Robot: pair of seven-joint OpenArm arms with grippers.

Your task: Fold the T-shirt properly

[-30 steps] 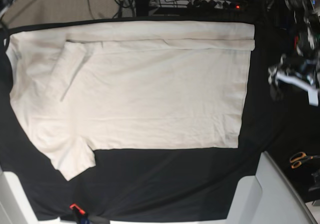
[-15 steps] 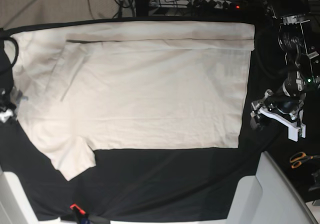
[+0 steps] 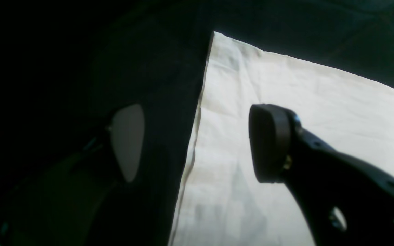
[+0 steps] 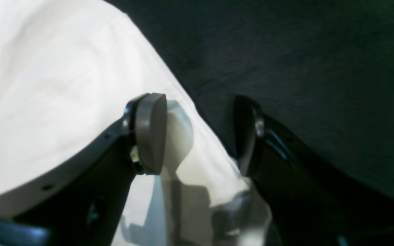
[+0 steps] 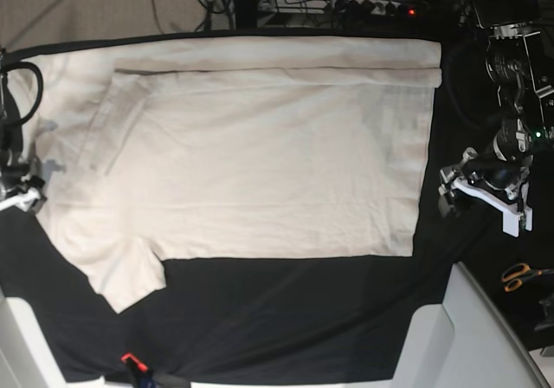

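The black cloth point(image 5: 286, 319) fills the frame, soft and matte, under the creased cream T-shirt point(image 5: 251, 163) spread centre-left. Wrist views alone show both jaws apart — left gripper point(image 3: 197, 143) straddling the hem, right gripper point(image 4: 200, 133) over a rounded edge.

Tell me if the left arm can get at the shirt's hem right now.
Probably yes. The left end effector is open and straddles the shirt's hem edge, with only black cloth beside it and nothing in the way.

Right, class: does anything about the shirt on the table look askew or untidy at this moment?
Yes. The T-shirt is only half tidy: its far edge is folded over, but the near sleeve sticks out loose onto the black cloth, unfolded.
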